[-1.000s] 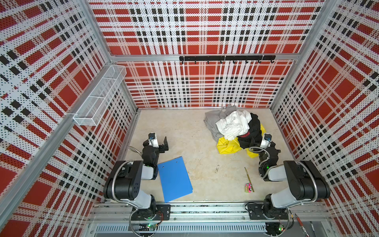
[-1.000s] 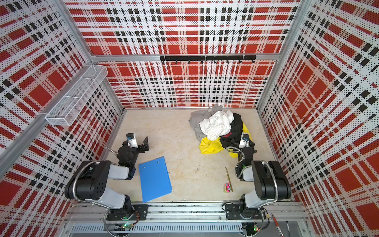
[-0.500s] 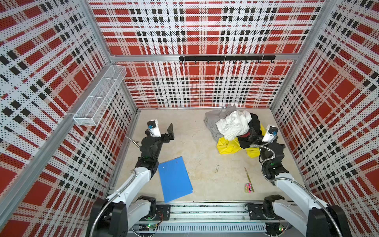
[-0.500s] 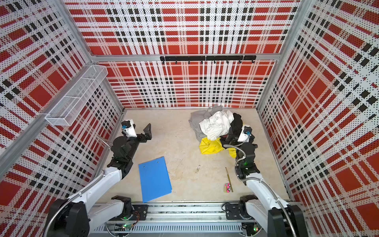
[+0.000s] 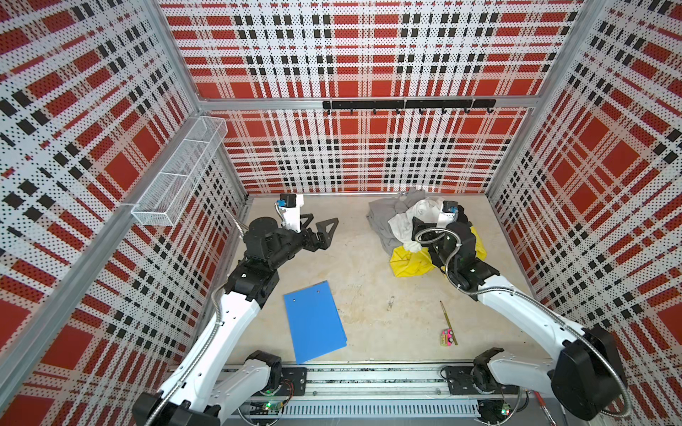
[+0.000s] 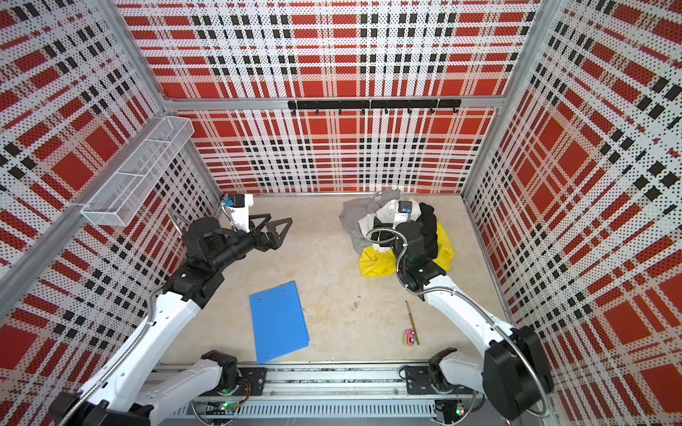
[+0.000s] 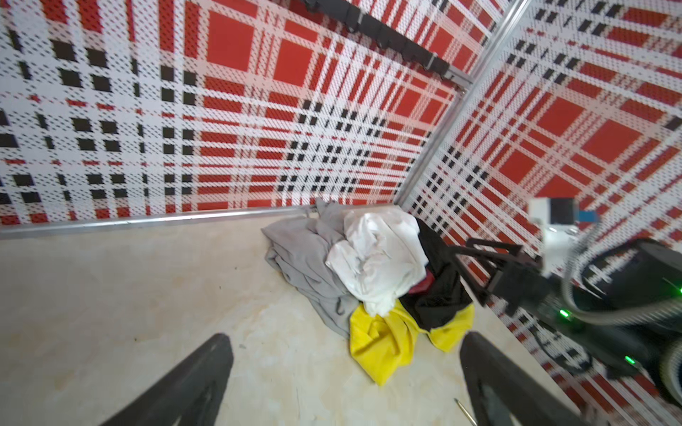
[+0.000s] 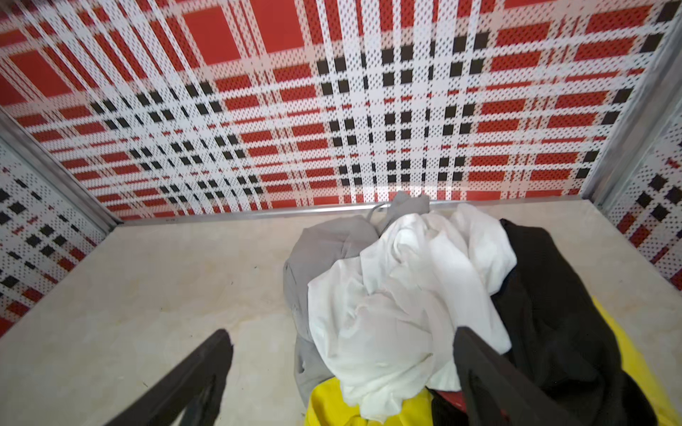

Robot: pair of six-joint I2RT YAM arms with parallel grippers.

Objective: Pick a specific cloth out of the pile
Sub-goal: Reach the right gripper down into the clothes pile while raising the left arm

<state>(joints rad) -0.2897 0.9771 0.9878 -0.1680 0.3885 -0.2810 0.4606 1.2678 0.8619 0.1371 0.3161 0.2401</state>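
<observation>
The pile (image 5: 424,232) lies at the back right of the floor in both top views. The cloth (image 5: 380,217) (image 6: 350,217) is the light grey garment on the pile's left side, partly under a white cloth (image 5: 413,219); it also shows in the wrist views (image 7: 306,258) (image 8: 324,250). A black cloth (image 8: 553,295) and a yellow cloth (image 7: 383,339) fill the rest. My right gripper (image 5: 428,230) (image 8: 341,333) hovers open over the white cloth, holding nothing. My left gripper (image 5: 319,227) (image 7: 345,339) is open over bare floor, well left of the pile.
A blue folder (image 5: 313,324) lies on the floor near the front. A pencil (image 5: 447,319) and a small pink object (image 5: 445,337) lie front right. A wire basket (image 5: 181,173) hangs on the left wall, a black hook rail (image 5: 406,105) on the back wall.
Both arms have unfolded and reached toward the back. The right gripper came over the pile; the left moved up the left side. Both stayed open.
</observation>
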